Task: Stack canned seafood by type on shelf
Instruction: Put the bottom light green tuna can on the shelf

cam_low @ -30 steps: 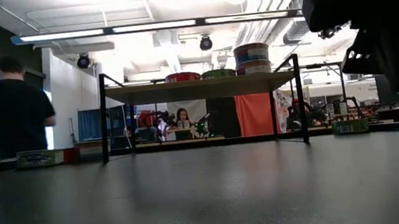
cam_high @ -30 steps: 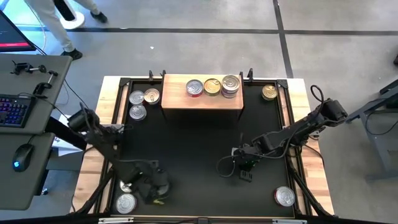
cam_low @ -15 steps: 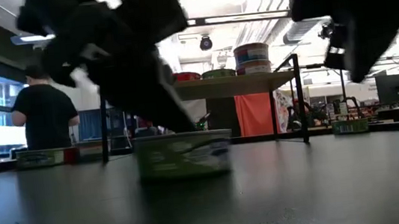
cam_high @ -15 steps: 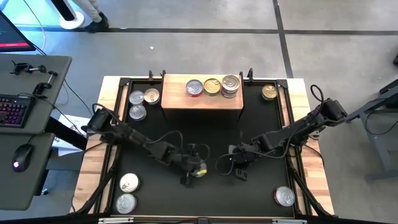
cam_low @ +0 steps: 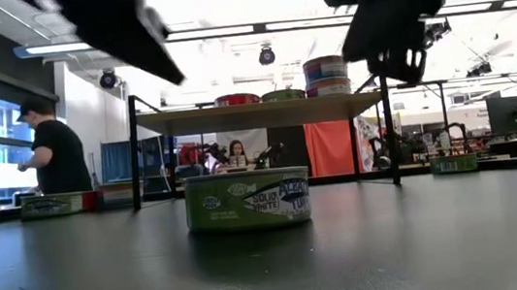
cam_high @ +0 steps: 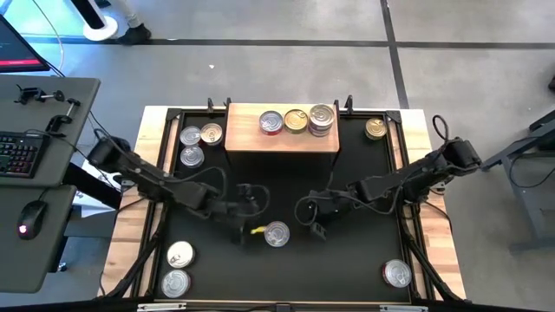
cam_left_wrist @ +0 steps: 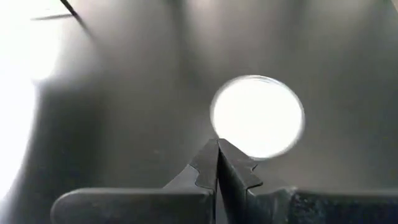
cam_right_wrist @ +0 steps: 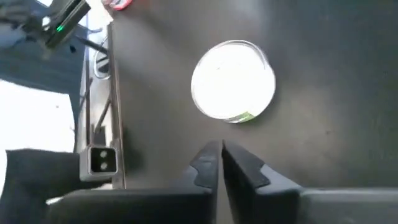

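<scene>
A big black mat covers most of the light wood table. In the middle of the mat sits one flat tuna tin with a shiny silver lid and a green side label. The left gripper is just beside this tin on one side, and the right gripper is near it on the other side. Both grippers have their two dark fingers pressed together, and neither one has hold of anything. The tin stands by itself, flat on the mat. At the back of the mat is the wooden shelf on thin black legs. On top of the shelf are a tin with a red side, a gold tin, and a small stack of tins, all in a row and close together. Three more tins sit on the mat to the left of the shelf, one gold tin sits to its right, two tins are at the front left corner, and one tin is at the front right corner. Next to the table is a grey desk with a keyboard and a mouse. In the low view, the room behind has bright ceiling lights, an orange panel, and a person in a dark shirt standing far off.
</scene>
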